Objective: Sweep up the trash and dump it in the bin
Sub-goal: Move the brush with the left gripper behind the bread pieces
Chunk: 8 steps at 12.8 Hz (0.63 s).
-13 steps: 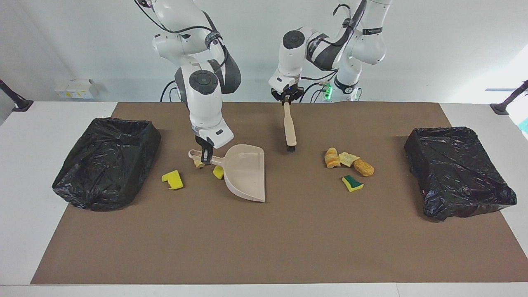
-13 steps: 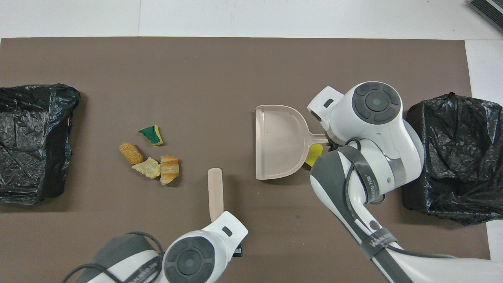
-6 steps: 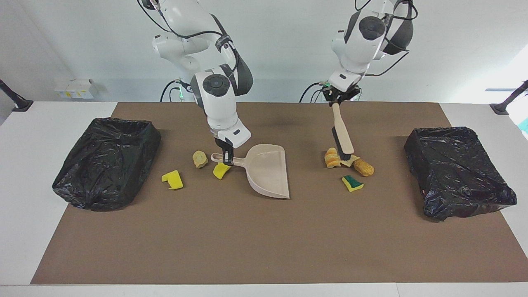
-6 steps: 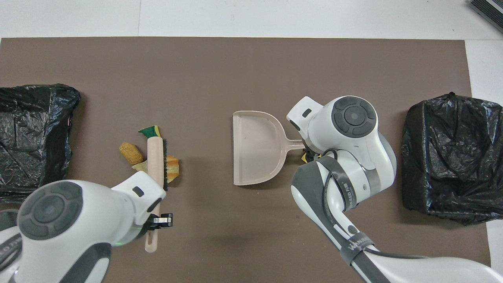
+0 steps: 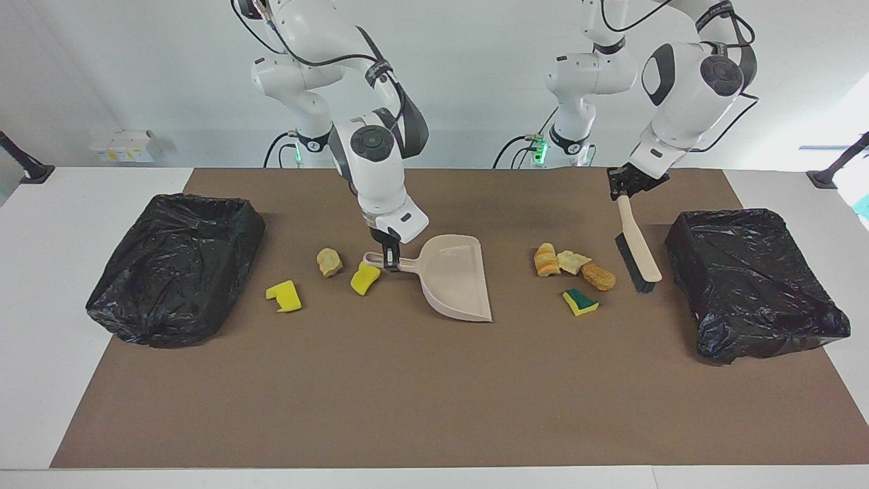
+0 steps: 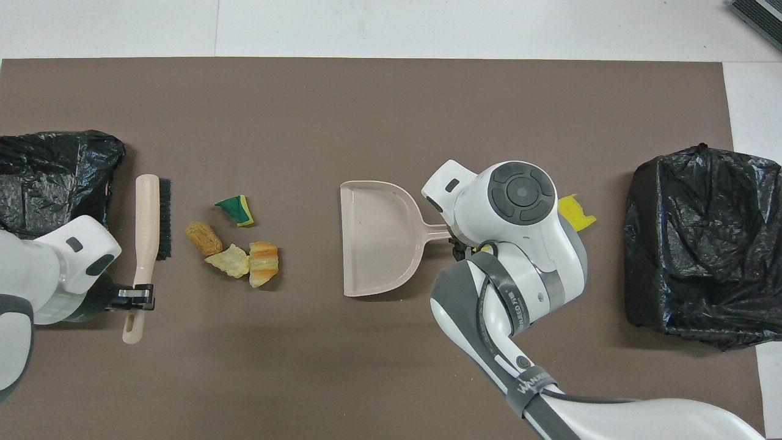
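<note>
Listed in order from the right arm's end of the table to the left arm's end.

1. Bin [image 5: 178, 266], black-lined, at the right arm's end of the brown mat [image 5: 434, 394].
2. Notched yellow sponge piece [image 5: 284, 297], on the mat beside that bin.
3. Tan lump [image 5: 329, 261], slightly nearer the robots than the notched piece.
4. Yellow sponge piece [image 5: 365, 278], just beside the dustpan's handle.
5. Right gripper [image 5: 390, 261], fingers clamped on the handle of the dustpan [image 5: 453, 275]. The pan is held just above the mat near the middle, mouth toward the left arm's end.
6. Cluster of four scraps, apart from the pan's mouth: striped orange lump [image 5: 545, 260], pale crumpled scrap [image 5: 573, 261] and tan ridged lump [image 5: 598, 276] in a touching row; green-topped sponge [image 5: 580, 302] just beside them, farther from the robots.
7. Brush [image 5: 637, 252], beige, bristles down at the mat between the cluster and the second bin, tilted; contact with the mat cannot be told.
8. Left gripper [image 5: 622, 191], fingers clamped on the brush's handle end.
9. Second bin [image 5: 753, 282], black-lined, at the left arm's end.

All seven scraps lie on the mat, outside both bins and outside the pan.
</note>
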### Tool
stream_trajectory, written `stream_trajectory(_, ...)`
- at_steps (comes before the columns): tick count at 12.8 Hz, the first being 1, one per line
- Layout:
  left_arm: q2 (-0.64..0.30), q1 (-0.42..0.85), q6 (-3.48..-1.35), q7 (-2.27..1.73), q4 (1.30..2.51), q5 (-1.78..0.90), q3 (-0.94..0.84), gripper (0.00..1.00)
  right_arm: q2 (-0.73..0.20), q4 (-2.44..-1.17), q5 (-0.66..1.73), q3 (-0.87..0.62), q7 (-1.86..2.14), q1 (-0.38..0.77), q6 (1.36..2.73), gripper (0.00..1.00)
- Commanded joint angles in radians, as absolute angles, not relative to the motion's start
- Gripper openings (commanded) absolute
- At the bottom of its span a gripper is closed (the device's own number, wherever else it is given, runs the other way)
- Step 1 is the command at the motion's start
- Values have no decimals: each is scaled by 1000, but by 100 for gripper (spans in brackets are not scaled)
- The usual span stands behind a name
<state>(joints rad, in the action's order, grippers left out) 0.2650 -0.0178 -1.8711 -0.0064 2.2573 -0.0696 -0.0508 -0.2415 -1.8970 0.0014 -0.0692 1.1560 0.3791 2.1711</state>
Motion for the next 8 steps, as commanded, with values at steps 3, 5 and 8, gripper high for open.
stream_trajectory(3,215,-45,-1922,-17,2317,-61,-69,0,-227,-1905,-15,-69,1166,376,2125,0)
stream_trajectory(5,215,-26,-1959,-76,2393,-61,-71,0,-224,-1907,-17,-69,1164,376,2103,0)
stream_trajectory(8,210,90,-1971,-231,2405,-69,-72,0,-221,-1907,-51,-71,1164,380,2085,0)
